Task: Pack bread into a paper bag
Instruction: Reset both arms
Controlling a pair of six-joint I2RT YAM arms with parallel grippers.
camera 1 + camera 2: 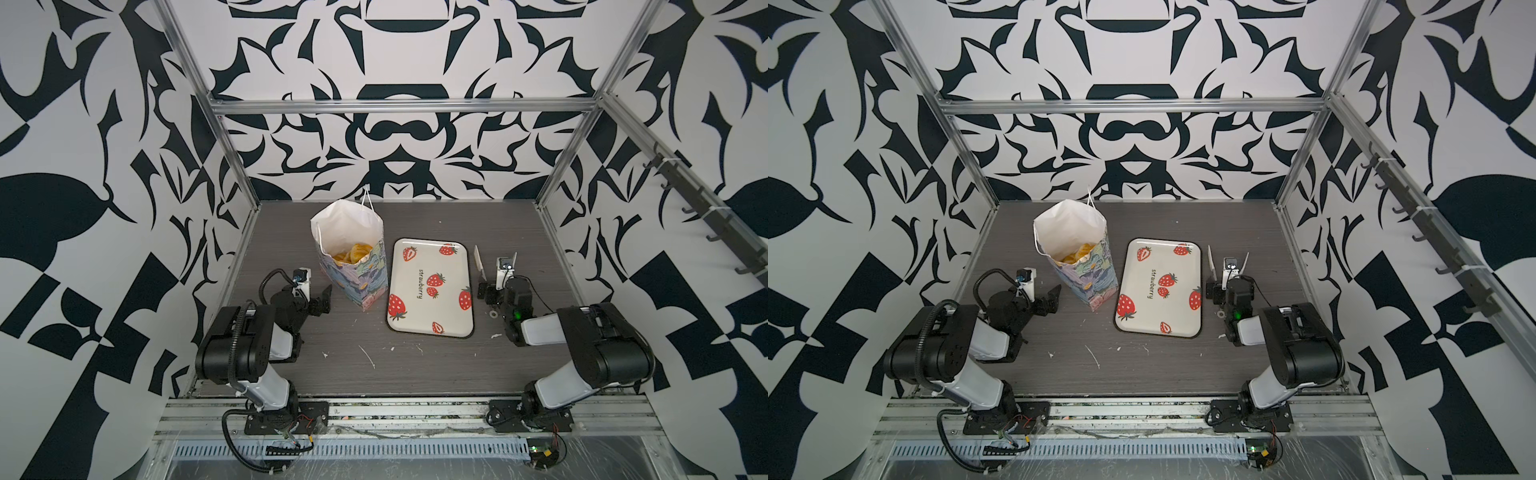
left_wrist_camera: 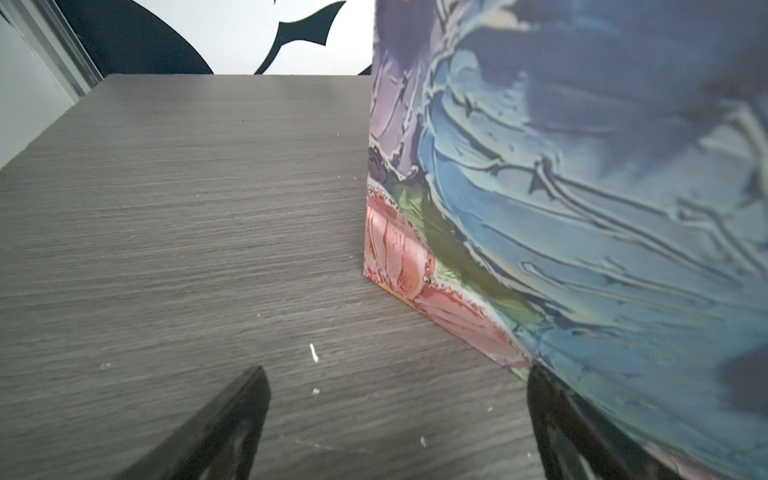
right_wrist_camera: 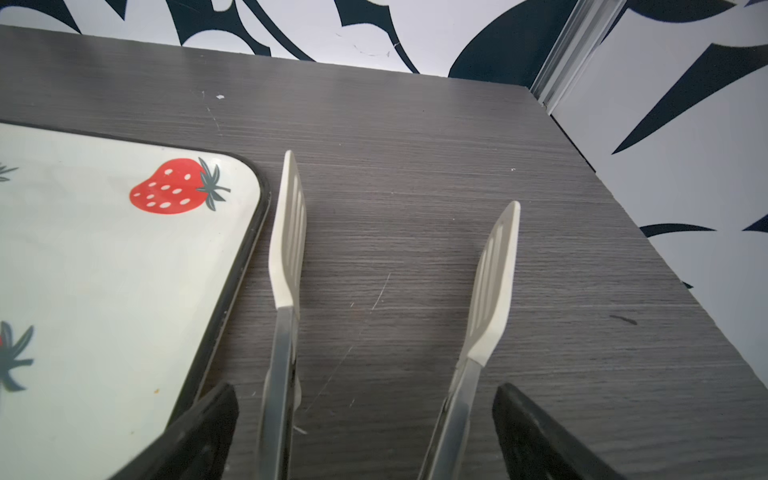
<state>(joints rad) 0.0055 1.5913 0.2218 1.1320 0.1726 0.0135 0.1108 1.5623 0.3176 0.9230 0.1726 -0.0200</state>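
Biggest thing first: the grey worktop (image 1: pixel 415 365) is bare apart from a few crumbs and white specks. The paper bag (image 1: pixel 361 274) stands upright just beside the tray (image 1: pixel 453 266), on the tray's left side, with its mouth open. The tray has nothing on it that I can see.

The left hand (image 2: pixel 397 374) sits past the bag from the tray, low by the bag's bottom corner. Its fingers are spread wide and hold nothing. The right hand (image 3: pixel 365 388) is on the tray's other side, just off the middle of its right edge. It's spread wide too, with a pair of tongs (image 3: pixel 286 232) sitting between the fingers, blades apart and empty.

The bread (image 1: pixel 353 252) is down inside the bag, just a yellow pile, can't count it from here.

So I'd say the packing looks pretty much finished, nothing left out to move.

Only readable writing: "strawberry" printed across the middle of the tray. No brand anywhere.
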